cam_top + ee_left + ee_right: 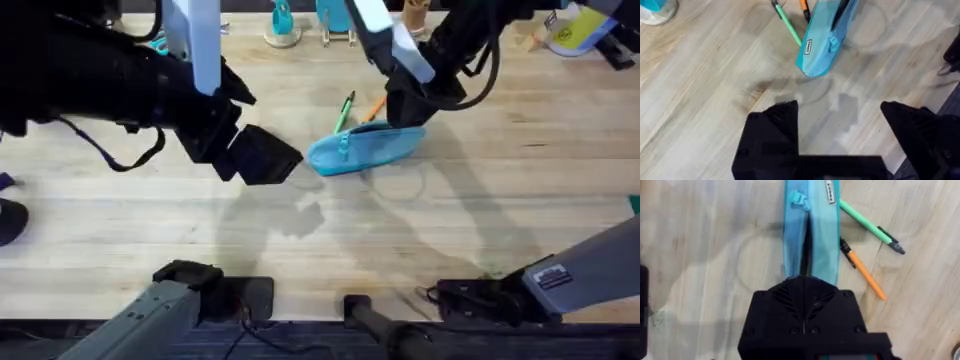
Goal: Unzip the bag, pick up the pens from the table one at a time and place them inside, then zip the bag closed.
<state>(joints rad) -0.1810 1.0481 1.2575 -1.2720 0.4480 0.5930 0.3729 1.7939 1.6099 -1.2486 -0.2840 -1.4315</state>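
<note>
- light blue pencil pouch (366,148) lies on the wooden table (320,240) a bit right of centre, long axis running left-right w/ the right end angled toward the back
- zipper (805,240) is open along most of the top, dark slit visible down the middle; the pull tab (798,199) sits at the pouch's left end, by a small white label (830,192)
- right gripper (410,105) is over the right end of the pouch, black fingers (802,292) closed together right above the zipper line
- left gripper (262,157) hovers above the table just left of the pouch, not touching it, fingers (772,132) spread wide apart w/ nothing between them
- green pen (344,110) lies on the table right behind the pouch, one end up against it or tucked under, can't tell which
- orange pen (375,108) is next to it on the right, also behind the pouch, dark tip toward the pouch edge; the 2 pens fan apart going away from the pouch
- both pens are on the table, outside the pouch
- back edge has some teal stuff (283,22), can't tell what it is
</note>
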